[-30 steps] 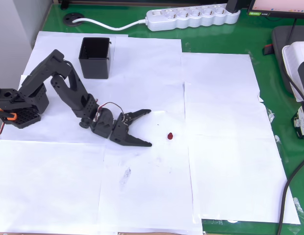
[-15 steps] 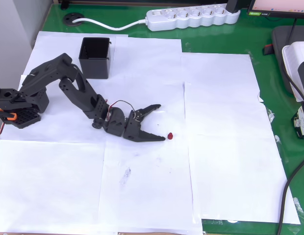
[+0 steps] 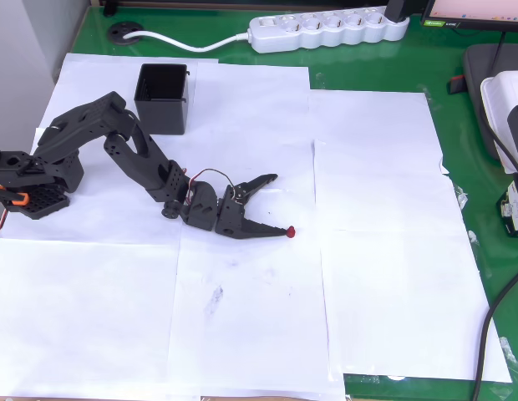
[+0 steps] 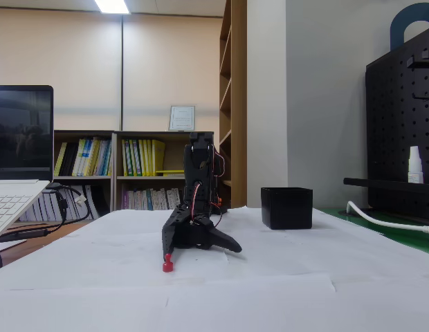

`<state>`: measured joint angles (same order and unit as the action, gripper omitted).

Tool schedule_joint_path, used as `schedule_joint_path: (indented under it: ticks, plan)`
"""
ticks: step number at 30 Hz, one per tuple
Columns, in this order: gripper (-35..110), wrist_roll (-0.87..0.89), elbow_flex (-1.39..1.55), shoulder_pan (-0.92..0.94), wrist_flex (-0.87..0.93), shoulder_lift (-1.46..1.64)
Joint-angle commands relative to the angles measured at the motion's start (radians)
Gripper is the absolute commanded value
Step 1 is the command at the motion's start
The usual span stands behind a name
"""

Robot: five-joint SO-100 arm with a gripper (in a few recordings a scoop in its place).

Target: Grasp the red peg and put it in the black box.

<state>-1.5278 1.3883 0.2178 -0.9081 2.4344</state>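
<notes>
Tool (image 3: pixel 278 205) advanced, finger touching red peg (image 3: pixel 290 231)

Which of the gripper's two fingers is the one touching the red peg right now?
In the overhead view, the lower finger of the open gripper: its tip sits against the red peg. The upper finger points away, over bare paper, well apart from the peg.

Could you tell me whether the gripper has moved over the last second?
Yes. The open gripper has moved right across the paper, away from the box, up to the peg.
</notes>
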Motion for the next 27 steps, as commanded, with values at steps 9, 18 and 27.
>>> schedule_joint_path:
  ticks: [9,18,27]
  plan:
    - [56,-0.003,0.127,0.038,0.110,0.032]
    - [56,0.017,0.153,0.063,0.143,0.026]
    - [56,0.011,0.156,0.115,0.155,0.023]
